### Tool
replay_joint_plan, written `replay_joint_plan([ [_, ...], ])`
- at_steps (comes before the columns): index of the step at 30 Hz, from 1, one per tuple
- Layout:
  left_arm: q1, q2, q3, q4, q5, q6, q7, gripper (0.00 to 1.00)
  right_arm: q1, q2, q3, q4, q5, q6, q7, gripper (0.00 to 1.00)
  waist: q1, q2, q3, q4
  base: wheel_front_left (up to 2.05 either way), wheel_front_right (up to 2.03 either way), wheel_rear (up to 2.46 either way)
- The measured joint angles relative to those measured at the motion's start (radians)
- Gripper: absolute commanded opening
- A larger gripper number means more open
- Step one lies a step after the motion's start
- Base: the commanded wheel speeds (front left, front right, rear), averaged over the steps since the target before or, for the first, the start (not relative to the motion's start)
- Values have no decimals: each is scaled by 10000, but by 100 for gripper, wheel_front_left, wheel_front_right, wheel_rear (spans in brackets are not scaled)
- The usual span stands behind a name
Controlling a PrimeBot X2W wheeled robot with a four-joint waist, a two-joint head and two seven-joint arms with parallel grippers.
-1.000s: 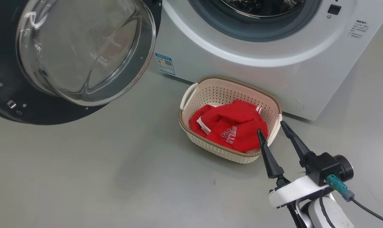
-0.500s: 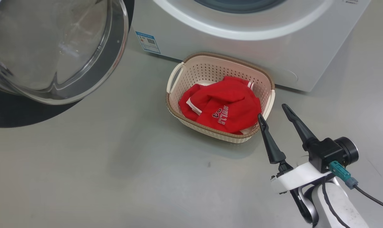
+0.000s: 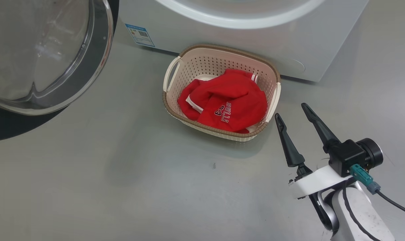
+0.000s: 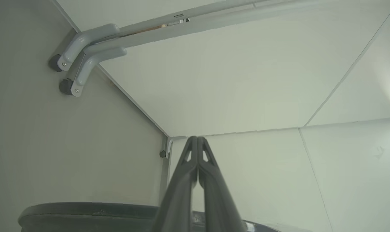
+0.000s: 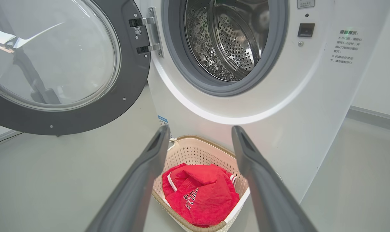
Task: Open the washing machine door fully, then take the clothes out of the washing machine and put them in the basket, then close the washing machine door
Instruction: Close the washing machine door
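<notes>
Nearest you, your right claw (image 3: pixel 290 110) hung released, its two dark fingers spread wide and gripping nothing. It sat just beside the basket's (image 3: pixel 202 63) near right corner, apart from the rim, over the grey floor (image 3: pixel 122 184). Your left claw (image 4: pixel 197 138) was clenched, fingers pressed tip to tip, and it pointed at pale wall panels (image 4: pixel 246 80) and two bent grey brackets (image 4: pixel 85 54). You couldn't place it against the basket from its wrist view. The basket stood on the floor, and the clothes (image 3: pixel 225 103) lay bundled inside it: red cloth with white trim, the white lettering facing up, the heap filling most of the basket. Directly behind the basket, with its far rim close against the front panel, stood the washing machine (image 3: pixel 222 36), its small blue sticker (image 3: pixel 139 34) beyond the basket's left handle. Above the basket, the right wrist view gave you the grey seal (image 5: pixel 182 64) ringing the dimpled steel drum (image 5: pixel 227 42). To the basket's left and higher up, the washing machine door (image 3: pixel 45 57) stood swung wide open on its hinge, its glass bowl bulging toward you inside the black rim.
</notes>
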Motion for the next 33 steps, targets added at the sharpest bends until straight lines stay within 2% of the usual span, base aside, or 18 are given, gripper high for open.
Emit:
replay_joint_plan([
  [2, -271, 255, 276, 288, -125, 351, 94, 0, -26, 2, 2, -4, 0, 0, 0, 100, 0, 0, 14, -16, 0, 0, 0],
  [4, -514, 441, 516, 554, -263, 512, 132, 0, -58, 2, 15, -4, 0, 0, 0, 100, 0, 0, 28, -35, 0, 0, 0],
  [13, -827, 867, 299, 1730, -481, 558, 790, 0, -135, -6, 215, 0, -61, 4, 19, 100, 0, 0, 70, -170, 0, 0, 0],
  [33, -1652, 1120, -545, 3812, -445, 566, 1990, 0, -228, -38, 336, 4, -71, 4, 92, 100, 0, 0, 184, -448, 0, 0, 0],
])
